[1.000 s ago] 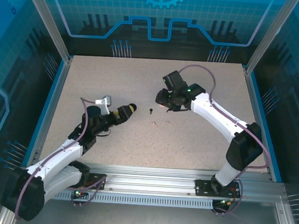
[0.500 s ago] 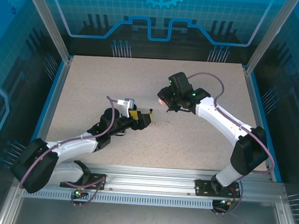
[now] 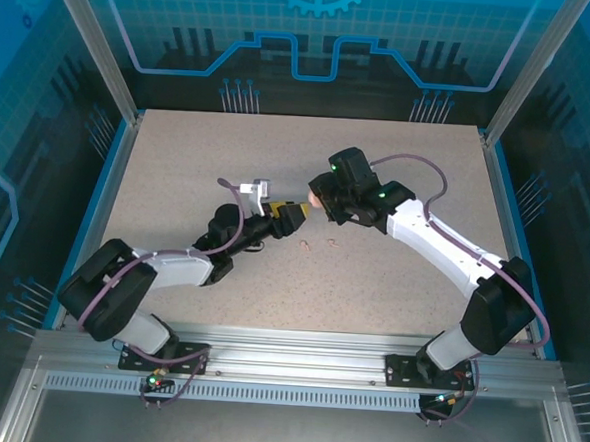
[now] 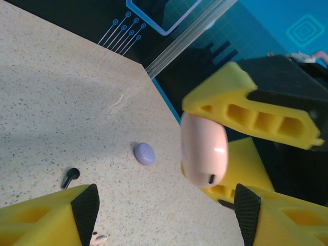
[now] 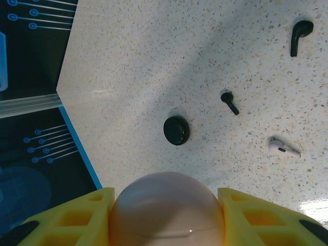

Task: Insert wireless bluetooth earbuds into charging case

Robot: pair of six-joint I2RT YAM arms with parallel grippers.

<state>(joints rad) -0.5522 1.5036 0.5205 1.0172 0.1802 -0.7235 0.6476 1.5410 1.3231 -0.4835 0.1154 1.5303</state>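
Currently: case clamped on the right, left jaws wide at its free end

- The right gripper point(image 5: 166, 218) has the pink charging case point(image 4: 204, 151) pinched between its yellow fingers. The round end sticks out towards the left arm. The lid looks closed, with only a thin seam showing from the right wrist.
- The left gripper point(image 4: 165, 207) has its jaws wide apart, one pad on each side below the case. I see no contact.
- The pale pink earbuds point(image 3: 304, 245) lie loose on the table point(image 3: 179, 154) just in front of the two grippers. The black earbuds point(image 5: 301, 36) and the black case point(image 5: 176, 130) are nearby, and the lilac case point(image 4: 144, 153) sits further off. Nothing is in a case yet.

My read is that the step is a two-arm lid opening. To do it well:
- Keep the right grip low on the case body so the lid half stays free.
- Bring a left pad onto the seam edge, not the smooth dome, which is glossy and will slip.
- Lever gently, because too much force will twist the case out of the right fingers.
- Stay above the loose pink buds and don't sweep them.

Pose: the left arm is bent sharply, its elbow out to the left of its base, forearm near flat, wrist aimed right. The right arm reaches in from its base with the elbow out wide and the wrist turned to face the left one. The two are nose to nose near the table's centre.
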